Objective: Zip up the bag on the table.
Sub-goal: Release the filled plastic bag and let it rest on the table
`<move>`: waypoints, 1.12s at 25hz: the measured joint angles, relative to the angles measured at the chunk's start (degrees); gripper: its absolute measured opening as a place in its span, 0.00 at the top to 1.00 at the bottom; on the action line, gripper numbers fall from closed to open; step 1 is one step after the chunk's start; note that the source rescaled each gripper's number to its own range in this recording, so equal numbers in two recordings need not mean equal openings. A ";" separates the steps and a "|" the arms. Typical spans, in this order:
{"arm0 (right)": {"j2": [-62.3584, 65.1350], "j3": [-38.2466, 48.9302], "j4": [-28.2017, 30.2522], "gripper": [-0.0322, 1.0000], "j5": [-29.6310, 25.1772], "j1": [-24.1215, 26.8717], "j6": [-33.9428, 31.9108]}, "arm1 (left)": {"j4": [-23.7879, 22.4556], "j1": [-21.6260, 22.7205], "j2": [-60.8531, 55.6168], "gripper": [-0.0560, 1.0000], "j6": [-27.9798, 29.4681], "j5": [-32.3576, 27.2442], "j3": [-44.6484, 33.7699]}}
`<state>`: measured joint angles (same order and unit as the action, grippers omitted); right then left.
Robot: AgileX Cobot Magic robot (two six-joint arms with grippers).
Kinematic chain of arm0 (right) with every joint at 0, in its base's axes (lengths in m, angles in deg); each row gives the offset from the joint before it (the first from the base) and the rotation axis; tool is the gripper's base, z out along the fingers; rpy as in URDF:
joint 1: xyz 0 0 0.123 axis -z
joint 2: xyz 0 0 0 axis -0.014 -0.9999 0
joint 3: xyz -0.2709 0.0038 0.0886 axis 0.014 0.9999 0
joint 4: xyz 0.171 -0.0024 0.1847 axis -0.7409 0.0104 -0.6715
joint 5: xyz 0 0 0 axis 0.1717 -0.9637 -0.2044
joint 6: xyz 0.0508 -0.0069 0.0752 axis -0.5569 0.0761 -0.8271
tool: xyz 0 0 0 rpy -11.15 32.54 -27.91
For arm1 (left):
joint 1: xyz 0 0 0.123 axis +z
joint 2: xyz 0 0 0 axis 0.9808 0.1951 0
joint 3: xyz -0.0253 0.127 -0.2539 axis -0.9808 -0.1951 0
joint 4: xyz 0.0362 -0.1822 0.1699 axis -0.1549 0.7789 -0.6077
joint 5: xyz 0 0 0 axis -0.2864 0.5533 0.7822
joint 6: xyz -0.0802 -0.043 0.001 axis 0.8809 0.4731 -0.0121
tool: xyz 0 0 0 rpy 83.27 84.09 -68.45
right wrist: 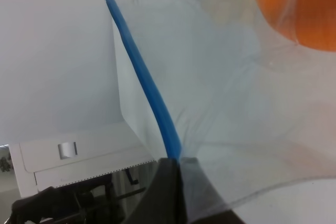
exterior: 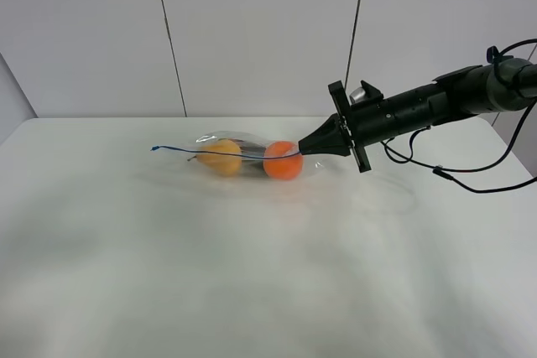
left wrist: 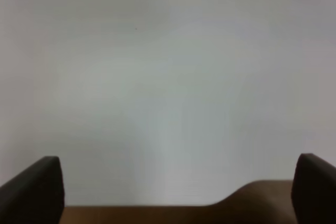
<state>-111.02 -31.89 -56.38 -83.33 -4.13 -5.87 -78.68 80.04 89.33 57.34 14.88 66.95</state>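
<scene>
Exterior high view: my right gripper reaches in from the right, its fingers pressed together on the right end of the bag, at the blue zip strip. The bag lies on the white desk, toward the far edge and slightly left of centre, holding 1 orange fruit next to my gripper and 1 paler yellow-orange fruit beyond it. The strip's far end sticks out to the left past the clear film, whose outline is hard to trace against the desk. My left arm is not seen in this view

Right wrist view: the strip runs straight into the closed fingertips; whether the zip's 2 halves are joined along it I cannot tell. The orange fruit is cut off at the frame corner

Left wrist view: my left gripper shows only 2 dark fingertips at opposite frame edges, spread wide apart, with blurred pale surface between them. Broad bare desk lies in front and left of the bag
</scene>
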 joint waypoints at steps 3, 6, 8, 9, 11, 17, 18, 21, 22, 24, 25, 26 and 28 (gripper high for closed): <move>0.00 0.00 0.05 0.97 0.00 0.00 0.00 | 0.00 -0.71 -5.45 0.00 0.00 0.00 0.00; 0.00 0.00 0.10 0.97 0.00 0.00 0.00 | 0.00 -0.82 -12.17 0.00 0.00 0.00 0.00; 0.00 0.00 0.11 0.96 0.00 0.00 0.00 | 0.00 -0.82 -16.27 0.00 0.00 0.00 0.00; 0.00 0.00 0.17 0.93 0.00 0.00 0.00 | 0.00 -0.82 -17.79 0.00 0.00 -0.07 0.00; 0.00 0.00 0.63 0.81 -0.05 0.00 -0.21 | 0.00 -0.82 -18.75 0.00 0.00 -0.07 0.00; 0.00 -0.71 4.91 0.12 -0.25 0.00 -1.61 | -0.10 -0.82 -18.92 0.00 0.00 -0.07 0.00; 0.00 -1.59 6.84 0.08 -0.24 0.00 -2.24 | -0.17 -0.82 -18.92 0.00 0.00 -0.07 0.00; 0.82 -6.96 19.80 0.02 -0.39 0.00 -7.70 | -0.17 -0.82 -18.92 0.00 0.00 -0.07 0.00; 1.30 -9.24 25.60 0.02 -0.39 0.00 -9.78 | -0.17 -0.82 -18.92 0.00 0.00 -0.07 0.00; 2.42 -13.52 36.59 0.01 -0.39 0.00 -15.00 | -0.17 -0.82 -18.92 0.00 0.00 -0.07 0.00; 2.90 -15.67 42.35 0.01 -0.39 0.00 -16.97 | -0.17 -0.82 -18.92 0.00 0.00 -0.07 0.00; 3.37 -17.30 46.82 0.01 -0.39 0.00 -19.12 | -0.17 -0.82 -18.92 0.00 0.00 -0.07 0.00; 4.02 -20.10 54.90 0.01 -0.39 0.00 -22.28 | -0.17 -0.82 -18.92 0.00 0.00 -0.07 0.00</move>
<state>-107.00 -51.99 -1.48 -83.72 -4.13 -28.15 -78.85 79.22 70.41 57.34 14.82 66.95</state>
